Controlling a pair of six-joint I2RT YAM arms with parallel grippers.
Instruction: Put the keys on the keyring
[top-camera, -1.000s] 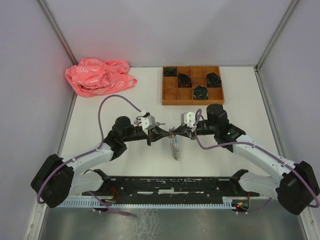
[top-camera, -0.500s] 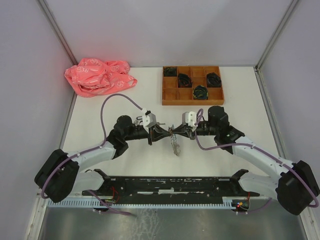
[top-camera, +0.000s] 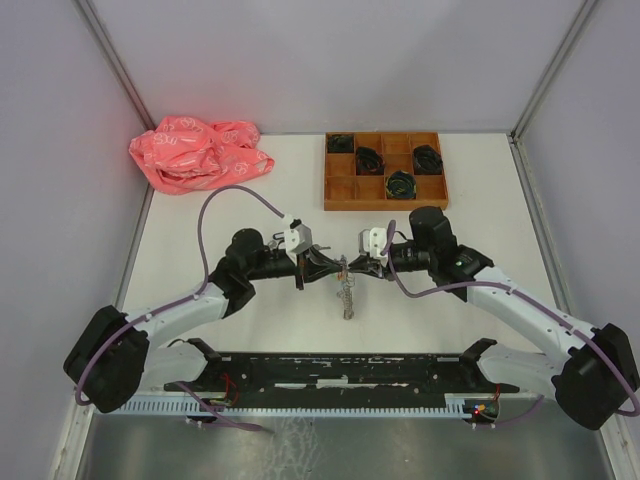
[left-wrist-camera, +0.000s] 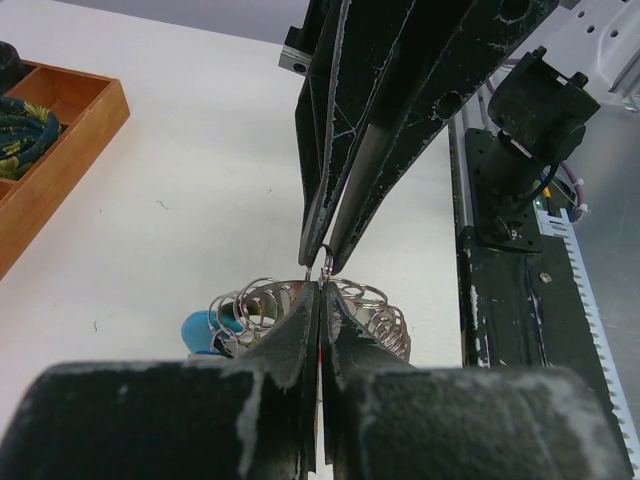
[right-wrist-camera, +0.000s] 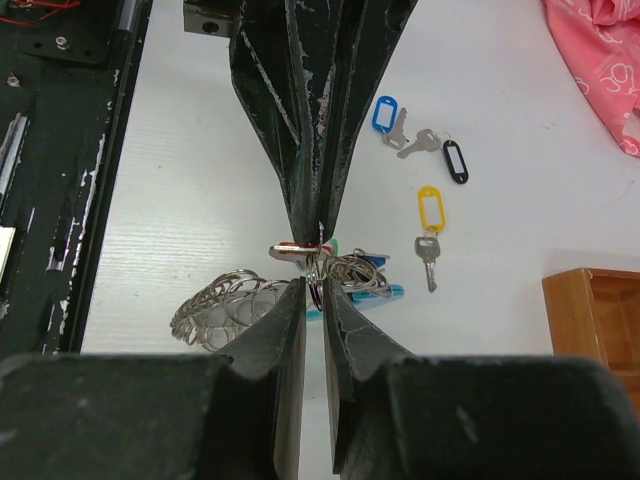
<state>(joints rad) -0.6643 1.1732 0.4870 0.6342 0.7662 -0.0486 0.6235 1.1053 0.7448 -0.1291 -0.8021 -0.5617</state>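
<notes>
My two grippers meet tip to tip above the table's middle. The left gripper (top-camera: 335, 266) (left-wrist-camera: 321, 288) is shut, and a sliver of red shows between its pads. In the right wrist view the left gripper (right-wrist-camera: 318, 232) pinches a red-tagged key (right-wrist-camera: 293, 249). The keyring (top-camera: 347, 297) (right-wrist-camera: 225, 305), a bunch of silver rings with a light-blue section (right-wrist-camera: 395, 292), hangs just under the tips. My right gripper (top-camera: 353, 267) (right-wrist-camera: 315, 285) stands slightly open, a small thin ring loose in its gap. Three keys lie on the table: blue-tagged (right-wrist-camera: 385, 113), black-tagged (right-wrist-camera: 453, 160) and yellow-tagged (right-wrist-camera: 429, 215).
A wooden compartment tray (top-camera: 385, 203) with black coiled bundles (top-camera: 368, 158) sits behind the grippers at the back right. A crumpled pink bag (top-camera: 200, 152) lies at the back left. A black rail (top-camera: 350, 372) runs along the near edge.
The right gripper's jaws have parted a little from shut. The left gripper has stayed shut, and the hanging keyring has shifted only slightly.
</notes>
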